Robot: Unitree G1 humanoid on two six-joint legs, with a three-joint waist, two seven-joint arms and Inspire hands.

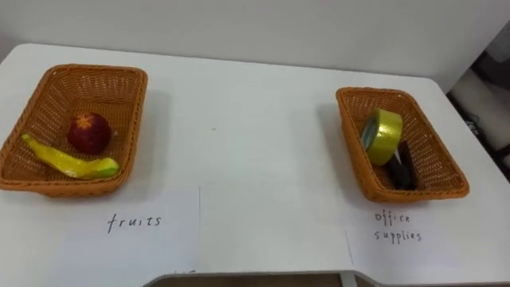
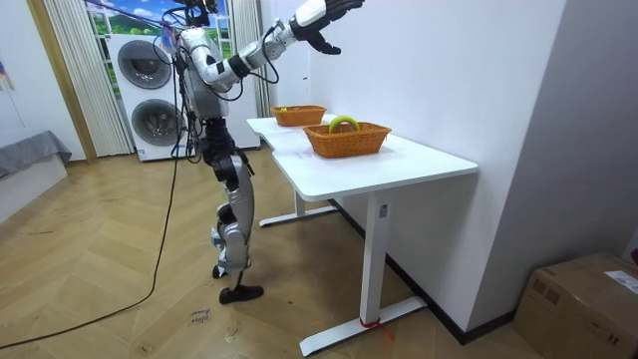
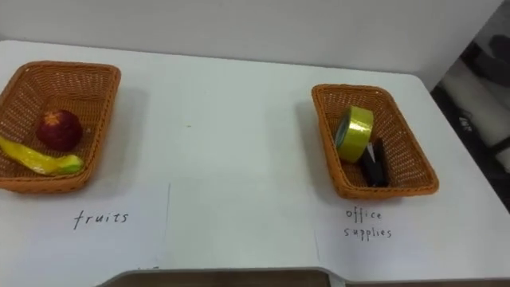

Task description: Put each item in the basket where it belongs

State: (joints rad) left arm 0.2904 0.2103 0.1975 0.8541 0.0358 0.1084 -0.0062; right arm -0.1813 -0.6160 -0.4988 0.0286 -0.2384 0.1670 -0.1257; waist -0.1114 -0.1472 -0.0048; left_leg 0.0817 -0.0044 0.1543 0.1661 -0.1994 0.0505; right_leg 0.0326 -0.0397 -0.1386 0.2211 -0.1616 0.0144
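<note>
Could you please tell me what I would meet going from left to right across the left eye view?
fruit basket, holding the banana and apple → bare table → office supplies basket → yellow tape roll → dark object

left basket [image 1: 96, 70]: apple [image 1: 88, 132], banana [image 1: 68, 162] before it | right basket [image 1: 374, 92]: tape roll [image 1: 382, 135], small item [image 1: 402, 167] | both on table [image 1: 255, 143]

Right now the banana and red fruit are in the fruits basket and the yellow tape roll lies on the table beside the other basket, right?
Not quite: the left eye view shows the yellow tape roll inside the office supplies basket, not on the table. The banana and red fruit are indeed in the fruits basket.
</note>
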